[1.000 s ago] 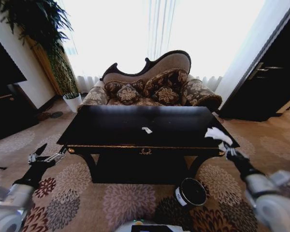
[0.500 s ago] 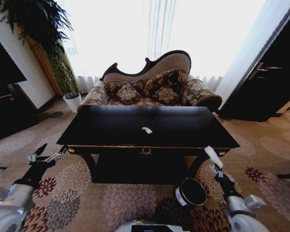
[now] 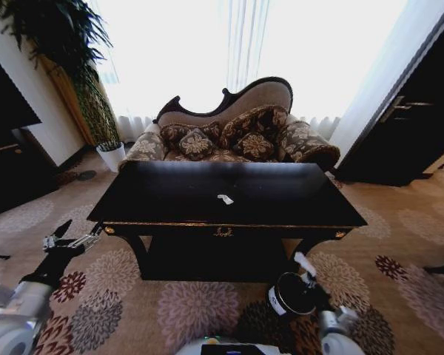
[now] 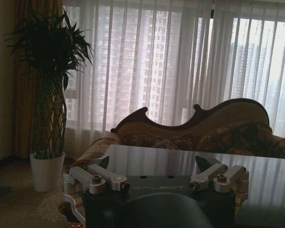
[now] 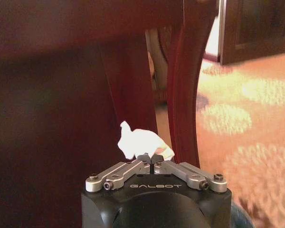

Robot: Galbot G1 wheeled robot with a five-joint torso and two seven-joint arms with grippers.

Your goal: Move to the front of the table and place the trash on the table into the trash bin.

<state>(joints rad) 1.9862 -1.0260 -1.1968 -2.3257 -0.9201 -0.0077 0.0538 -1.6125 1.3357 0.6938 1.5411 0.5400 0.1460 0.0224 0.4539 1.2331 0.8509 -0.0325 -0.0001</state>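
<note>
Black glossy tabletop (image 3: 281, 194) with gold edge trim stood ahead in the head view, in front of a patterned sofa (image 3: 237, 132). One small white scrap (image 3: 225, 199) lay near its centre, well apart from the edges. The trash bin (image 3: 291, 294), black with a white label, sat on the patterned carpet (image 3: 133, 296) just in front of the tabletop, toward the robot's right. The right end effector (image 3: 306, 268) was low, just above the bin's rim, grasping a white paper wad (image 3: 304, 263). The left end effector (image 3: 72, 237) hung off the tabletop's left front corner, fingers spread, touching nothing.

Left wrist view: the left end effector (image 4: 153, 166) was released, both fingers wide apart, nothing between them. Beyond it lay the tabletop surface (image 4: 256, 173), the sofa back (image 4: 199, 123), a potted plant (image 4: 47, 95) in a white pot (image 4: 46, 171), and sheer curtains (image 4: 180, 61).

Right wrist view: the right end effector (image 5: 151, 158) was clenched on the white paper wad (image 5: 140, 141), which stuck up past the fingertips. Behind it stood a curved leg (image 5: 185, 90) of the tabletop, with carpet (image 5: 247, 114) to one side.
</note>
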